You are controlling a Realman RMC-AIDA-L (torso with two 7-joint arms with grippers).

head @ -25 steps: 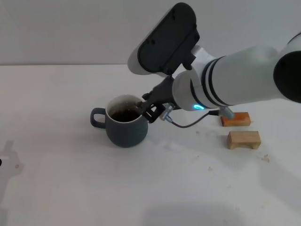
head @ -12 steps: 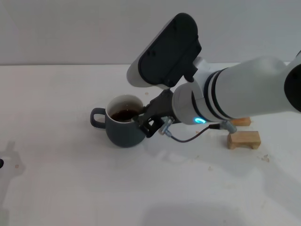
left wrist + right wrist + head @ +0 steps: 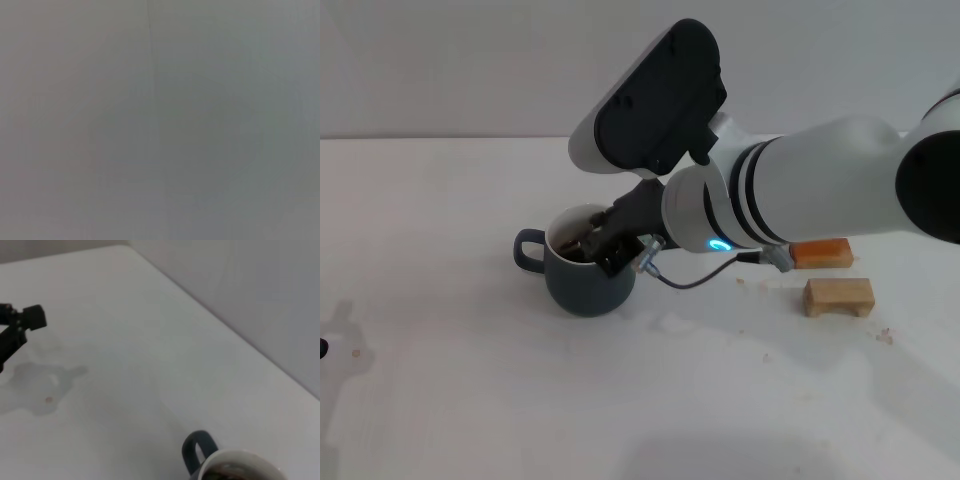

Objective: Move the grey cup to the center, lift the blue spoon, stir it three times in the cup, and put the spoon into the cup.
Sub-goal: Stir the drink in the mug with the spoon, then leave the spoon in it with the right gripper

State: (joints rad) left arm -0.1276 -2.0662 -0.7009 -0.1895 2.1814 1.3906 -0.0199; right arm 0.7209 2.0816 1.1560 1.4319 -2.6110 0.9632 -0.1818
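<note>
The grey cup (image 3: 582, 283) stands on the white table left of middle, its handle pointing left and dark liquid inside. In the right wrist view the cup (image 3: 202, 452) shows only its handle and white rim. My right gripper (image 3: 610, 248) reaches down over the cup's right rim, its black fingers close together and dipping into the mouth. The blue spoon (image 3: 584, 243) is mostly hidden by them; only a thin pale sliver shows inside the cup. My left gripper (image 3: 17, 330) is parked far off at the table's left side.
An orange-brown wooden block (image 3: 822, 252) and a pale wooden block (image 3: 838, 297) lie to the right of the cup, partly behind my right arm. A grey cable (image 3: 690, 277) hangs from the right wrist beside the cup. Crumbs dot the table near the blocks.
My right gripper has swung left from the cup's right rim to over its mouth, staying at about the same height. The cup has stayed in place.
</note>
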